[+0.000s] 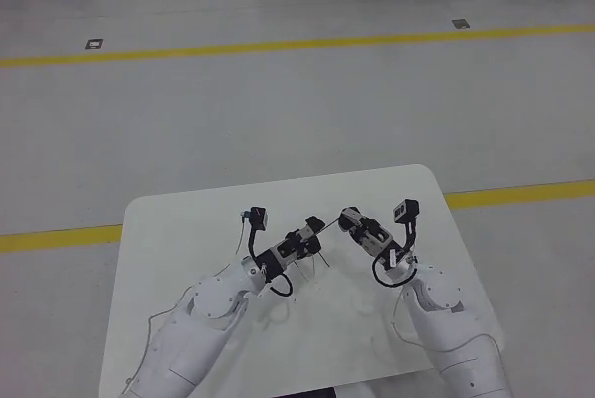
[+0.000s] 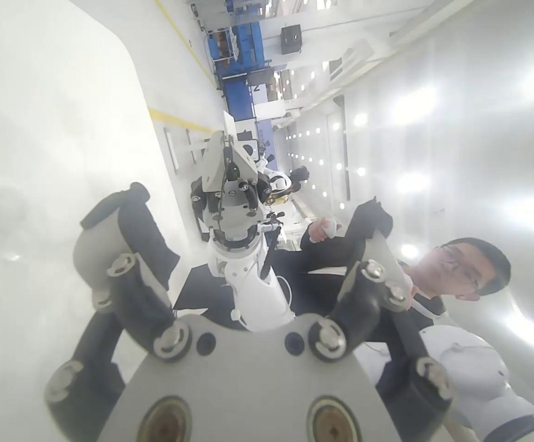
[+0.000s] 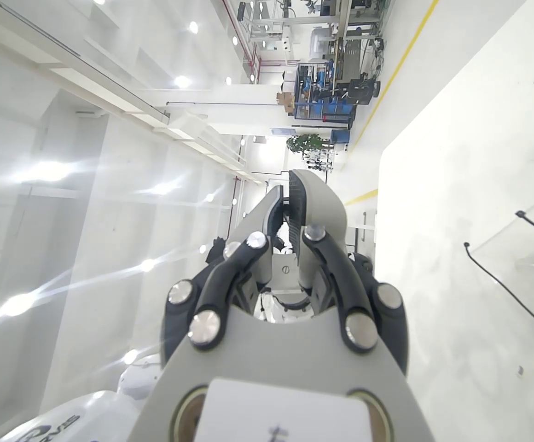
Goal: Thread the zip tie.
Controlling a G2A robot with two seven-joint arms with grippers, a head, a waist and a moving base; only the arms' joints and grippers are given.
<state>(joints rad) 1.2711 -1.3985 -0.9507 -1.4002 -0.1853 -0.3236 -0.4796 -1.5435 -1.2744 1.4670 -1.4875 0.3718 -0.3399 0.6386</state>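
Observation:
A black zip tie (image 3: 502, 285) is held in my right gripper above the white table (image 1: 178, 259), stretching toward my left gripper. It also shows as a thin line (image 1: 323, 261) between the grippers. A second black zip tie (image 3: 531, 223) rests on a clear sheet (image 3: 525, 250). My left gripper (image 2: 244, 209) is held above the table, wide open and holding nothing. It faces my right gripper (image 3: 286, 195), which is shut on the first zip tie. Seen from above, the left gripper (image 1: 312, 235) and the right gripper (image 1: 349, 219) point at each other, close together.
The table's rounded far corner (image 3: 386, 149) lies just beyond the right gripper. A person (image 2: 460, 269) sits behind the robot, off the table. Bare table surface spreads to the left (image 1: 168, 289) and behind the grippers (image 1: 307, 194).

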